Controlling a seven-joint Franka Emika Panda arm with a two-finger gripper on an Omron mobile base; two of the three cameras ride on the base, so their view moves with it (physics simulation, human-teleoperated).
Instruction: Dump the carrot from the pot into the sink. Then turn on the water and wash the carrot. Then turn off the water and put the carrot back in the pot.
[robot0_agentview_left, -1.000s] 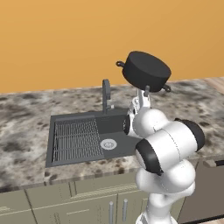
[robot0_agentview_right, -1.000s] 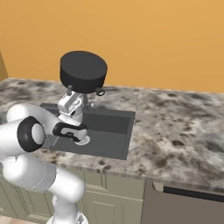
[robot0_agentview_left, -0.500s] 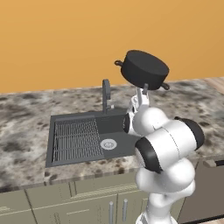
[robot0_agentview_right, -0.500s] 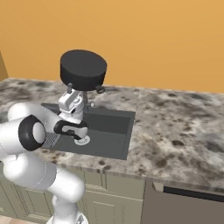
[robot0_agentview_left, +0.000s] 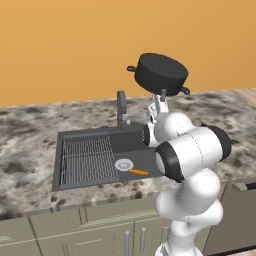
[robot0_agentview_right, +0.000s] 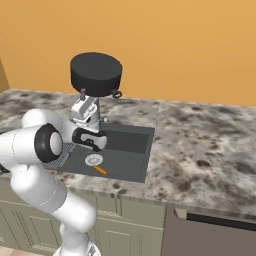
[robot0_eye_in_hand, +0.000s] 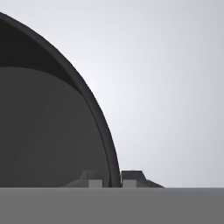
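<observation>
Claw (robot0_eye_in_hand: 112, 177) clamped tight on pot (robot0_agentview_left: 161, 74) rim, pot upended high over sink (robot0_agentview_left: 70, 180). Carrot (robot0_agentview_left: 138, 172) already out, lying in basin just at 4 o'clock of drain (robot0_agentview_left: 123, 164). Best to set pot down upright on counter (robot0_agentview_left: 30, 135) clear of faucet (robot0_agentview_left: 121, 109) before reaching for water

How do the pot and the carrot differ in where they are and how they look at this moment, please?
The pot is held aloft, upturned, above the sink, gripped at its rim by the pincer; the carrot lies in the basin beside the drain. The pot is large, round and dark; the carrot is small, thin and orange.
</observation>
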